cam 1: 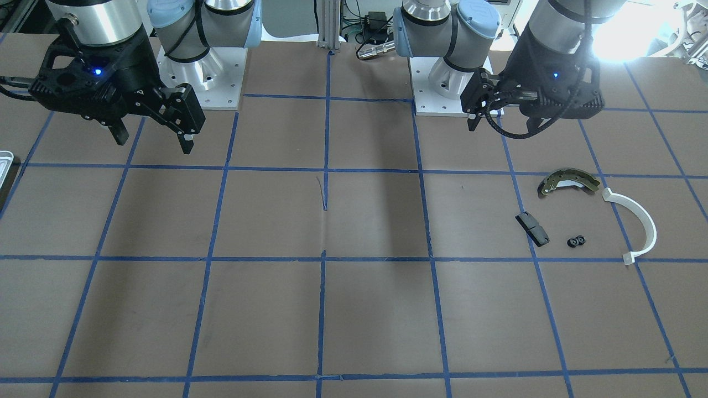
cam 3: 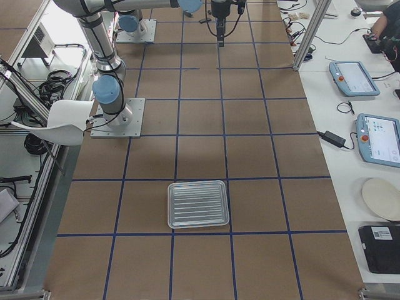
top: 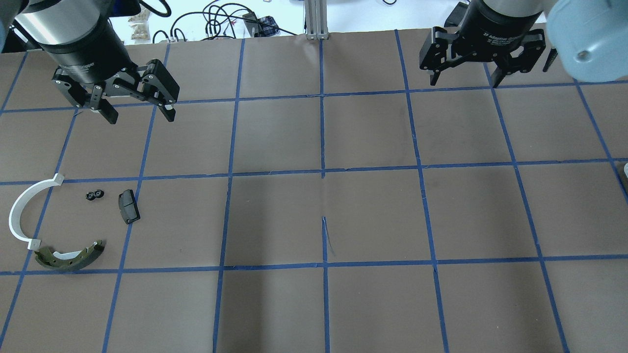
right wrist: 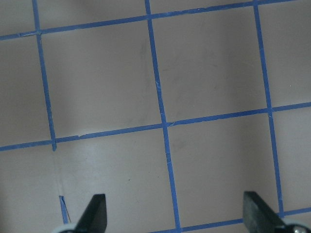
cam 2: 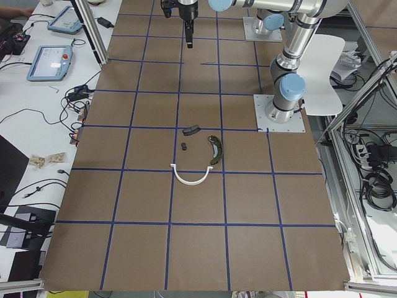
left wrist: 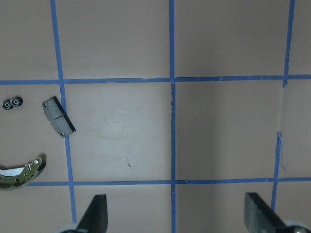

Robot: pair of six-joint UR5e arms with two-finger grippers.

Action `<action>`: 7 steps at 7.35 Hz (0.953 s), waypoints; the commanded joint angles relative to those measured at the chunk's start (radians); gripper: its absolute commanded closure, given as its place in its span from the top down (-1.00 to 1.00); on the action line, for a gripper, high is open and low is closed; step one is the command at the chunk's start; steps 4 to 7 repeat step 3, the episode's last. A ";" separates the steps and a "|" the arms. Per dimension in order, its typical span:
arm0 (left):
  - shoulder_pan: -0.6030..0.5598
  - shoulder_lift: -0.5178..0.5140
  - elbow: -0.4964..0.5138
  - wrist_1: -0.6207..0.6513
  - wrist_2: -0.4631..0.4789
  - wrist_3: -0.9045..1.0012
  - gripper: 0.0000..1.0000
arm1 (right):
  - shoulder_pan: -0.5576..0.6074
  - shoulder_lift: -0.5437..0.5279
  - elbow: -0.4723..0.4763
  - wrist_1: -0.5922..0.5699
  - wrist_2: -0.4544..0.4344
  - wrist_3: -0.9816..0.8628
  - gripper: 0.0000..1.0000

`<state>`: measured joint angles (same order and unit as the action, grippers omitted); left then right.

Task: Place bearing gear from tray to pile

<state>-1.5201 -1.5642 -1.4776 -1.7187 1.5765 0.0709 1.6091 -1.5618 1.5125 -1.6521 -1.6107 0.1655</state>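
The bearing gear (cam 1: 576,241), a small black twin gear, lies on the table between the black block (cam 1: 532,228) and the white arc (cam 1: 636,224), in front of the olive brake shoe (cam 1: 568,182). It also shows in the overhead view (top: 94,195) and the left wrist view (left wrist: 10,103). The silvery tray (cam 3: 198,204) lies far off and looks bare. My left gripper (top: 137,115) hangs open and empty above the table, apart from the pile. My right gripper (top: 463,81) is open and empty over the other half.
Brown table with a blue tape grid. The arm bases (cam 1: 202,77) stand at the robot's edge. A corner of the tray (cam 1: 4,163) shows at the front-facing view's left edge. Tablets and cables lie on side benches.
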 commanded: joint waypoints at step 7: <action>-0.005 0.007 0.016 -0.016 0.002 0.010 1.00 | 0.000 0.000 0.000 0.000 0.000 0.000 1.00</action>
